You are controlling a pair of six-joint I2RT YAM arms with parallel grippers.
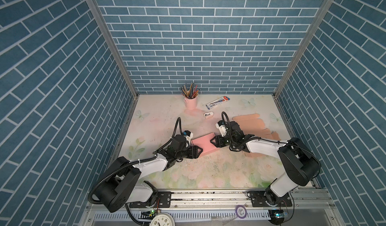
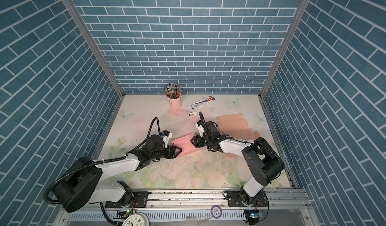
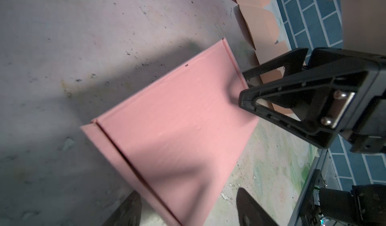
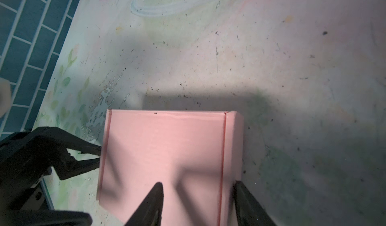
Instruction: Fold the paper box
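A: Pink card, so that's the box point(image 1: 203, 145). Where does it sit?

B: Mid-table point(image 1: 219, 172), lid down flat, with a claw at either end.

A: How is the left claw point(image 1: 201, 151)?

B: Low at the box's near-left corner, and released. In its wrist view the two fingers point(image 3: 127, 210) stand wide with the corner of the box between them. One lies just beside the box's wall, and the other is clear of it.

A: And the right claw point(image 1: 211, 141)?

B: At the box's right side, jaws parted as well. In its wrist view one finger point(image 4: 154, 202) hangs over the lid. The other finger point(image 4: 244, 197) is at the side wall, so the pair straddles that top edge. I cannot tell whether either one presses on the card.

A: Is the lid shut all round?

B: The crease along the right short side looks closed, but the left one shows a dark gap in the left wrist view. The near side is hidden.

A: Anything else on the table?

B: Tan flat sheets point(image 1: 250, 120) behind the right arm, well apart from the box. A pink cup point(image 1: 191, 102) of pencils stands by the back wall, with a blue-and-white pack point(image 1: 217, 102) near it.
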